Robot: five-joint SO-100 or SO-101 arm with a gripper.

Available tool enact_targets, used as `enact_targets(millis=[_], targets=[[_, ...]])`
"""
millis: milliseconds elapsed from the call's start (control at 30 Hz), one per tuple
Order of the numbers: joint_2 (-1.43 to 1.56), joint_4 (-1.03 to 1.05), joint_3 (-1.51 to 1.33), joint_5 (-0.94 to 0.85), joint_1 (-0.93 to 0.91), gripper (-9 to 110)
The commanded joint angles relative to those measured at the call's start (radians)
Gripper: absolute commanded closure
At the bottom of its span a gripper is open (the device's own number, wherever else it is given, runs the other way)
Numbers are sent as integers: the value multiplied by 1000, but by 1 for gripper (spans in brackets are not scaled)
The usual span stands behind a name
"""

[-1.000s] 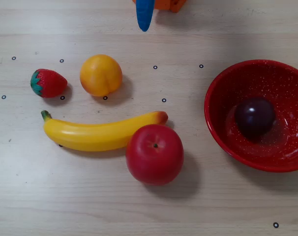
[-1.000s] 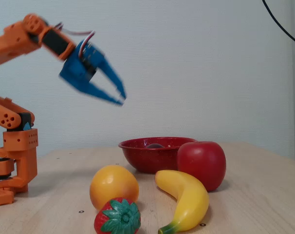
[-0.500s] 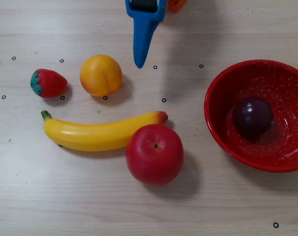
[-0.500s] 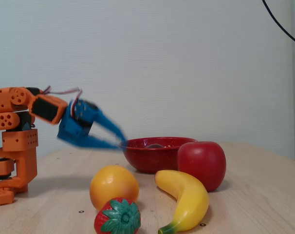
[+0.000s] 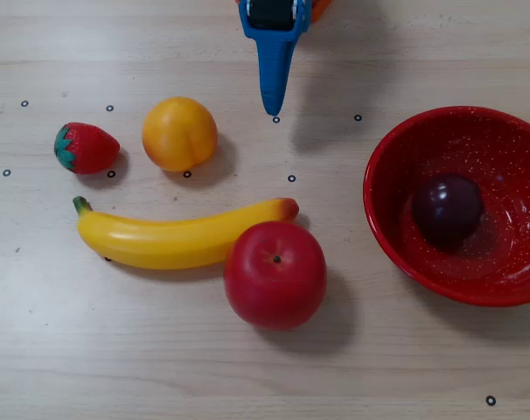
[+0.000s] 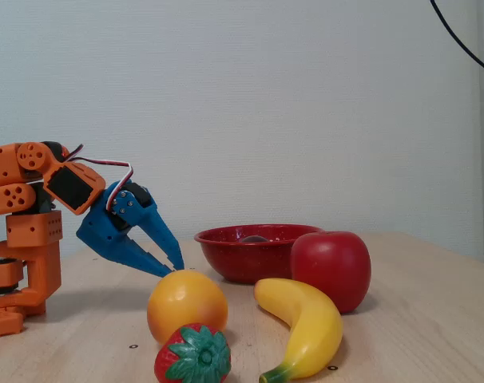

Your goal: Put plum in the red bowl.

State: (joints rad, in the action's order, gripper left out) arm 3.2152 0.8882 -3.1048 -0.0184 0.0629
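Wooden table (image 5: 405, 367): plum (image 5: 447, 208) in red bowl (image 5: 396, 140), well apart from empty claw (image 5: 273, 107).

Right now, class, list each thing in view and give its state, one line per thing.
plum: resting inside the red bowl.
red bowl: upright, holding only the plum.
tool: jaws slightly apart, empty, low over the table.
apple: touching the banana.
banana: lying flat.
orange: loose on table.
strawberry: on its side.

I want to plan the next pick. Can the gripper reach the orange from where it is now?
Probably yes. The gripper hangs empty with its fingers slightly apart, near the orange, and bare table lies between them. The strawberry and banana sit off that path.
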Motion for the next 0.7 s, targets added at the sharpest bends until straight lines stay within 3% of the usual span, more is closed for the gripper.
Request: enact_targets(millis=[0, 667], targets=[[17, -17, -15, -11, -9, 101], [14, -5, -15, -11, -14, 101]])
